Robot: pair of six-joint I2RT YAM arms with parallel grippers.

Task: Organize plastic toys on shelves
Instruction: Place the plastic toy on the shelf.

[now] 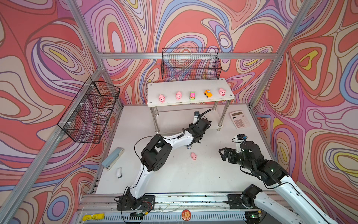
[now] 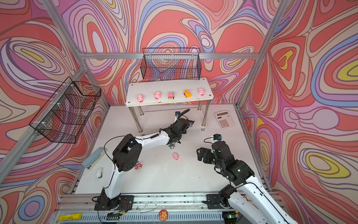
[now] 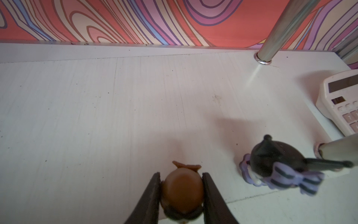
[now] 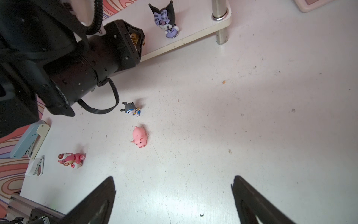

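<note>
I look down on a white table (image 1: 174, 178) boxed in by swirl-patterned walls (image 1: 38, 58), with two black wire baskets (image 1: 190, 64) hung on them, one just behind the rack (image 1: 174, 87). The rack stands at the back of the table. The calculator (image 1: 239, 119) lies just beside it, and the stapler (image 1: 113, 158) lies well out in front of it.

My left pincer (image 3: 181, 175) reaches in between the rack's boards and is clamped on the brown figure (image 3: 182, 192), a finger on either flank, over the lower board (image 3: 116, 97) near its front edge. I cannot tell whether the figure touches the board. The dark horned figure (image 3: 271, 161) stands on that same board, near the pincer, by a front leg of the rack.

My right pincer (image 4: 173, 178) hangs spread wide and empty over the table in front of the rack. The pink pig (image 4: 139, 136) lies on its side to the left of it, apart from the fingers.

On the rack's top board, three more pigs (image 1: 162, 98) (image 1: 178, 95) (image 1: 222, 91), the pink-green car (image 1: 192, 95) and the orange car (image 1: 208, 93) stand in a row.

Both top views hide the grip behind the left arm; only the wrist views show it. The pink bear (image 2: 138, 166) peeks out beside that arm's elbow in a top view. The right wrist view shows it whole, and also shows the grey figure (image 4: 131, 109) lying just in front of the rack.
</note>
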